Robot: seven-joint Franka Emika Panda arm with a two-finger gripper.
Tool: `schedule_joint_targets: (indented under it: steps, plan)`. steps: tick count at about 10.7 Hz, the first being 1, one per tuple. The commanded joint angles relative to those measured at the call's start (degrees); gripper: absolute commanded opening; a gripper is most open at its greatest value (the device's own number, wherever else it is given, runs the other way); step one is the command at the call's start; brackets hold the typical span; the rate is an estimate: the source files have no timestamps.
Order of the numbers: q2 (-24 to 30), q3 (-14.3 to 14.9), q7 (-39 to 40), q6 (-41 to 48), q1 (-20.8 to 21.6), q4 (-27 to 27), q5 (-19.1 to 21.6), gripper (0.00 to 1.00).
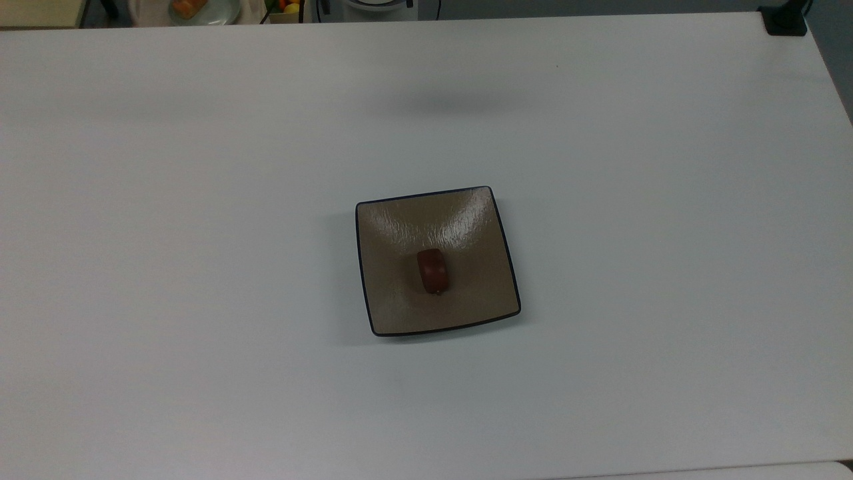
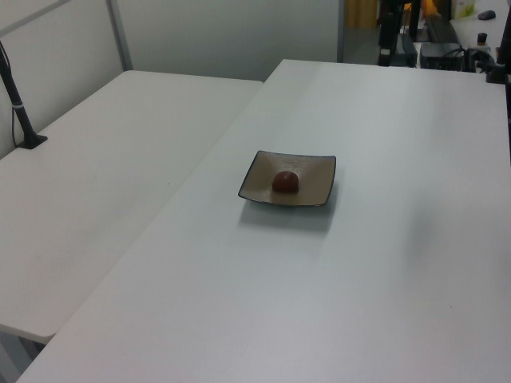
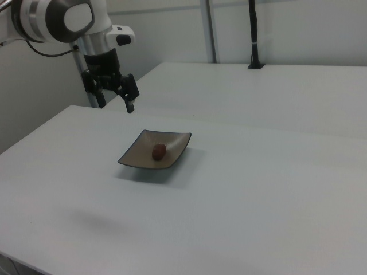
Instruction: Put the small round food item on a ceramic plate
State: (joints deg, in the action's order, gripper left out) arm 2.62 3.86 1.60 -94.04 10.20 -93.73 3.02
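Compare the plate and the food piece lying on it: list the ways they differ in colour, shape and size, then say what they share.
Colour: the plate is tan-brown with a thin dark rim; the food piece is dark reddish-brown.
Shape: the plate is square and shallow with slightly curved sides; the food piece is a stubby rounded chunk.
Size: the plate is far larger; the food piece covers only a small spot near the plate's middle.
Shared: both look glossy.

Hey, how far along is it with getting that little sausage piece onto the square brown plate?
It looks done. The small round food item lies near the middle of the ceramic plate, within its dark rim, in all three views. Nothing is in hand: the tool hangs open and empty above the table, well clear of the plate toward the right view's left. Nothing appears left except perhaps parking the arm.
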Motion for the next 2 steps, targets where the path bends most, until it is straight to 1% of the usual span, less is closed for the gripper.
schedule_joint_targets:
  steps: [1,2]
  plan:
    - [1.5,0.8,-0.8,-1.8,0.3,-2.0,1.4,1.0]
    - [1.5,0.8,-0.8,-1.6,0.2,-2.0,1.4,1.0]
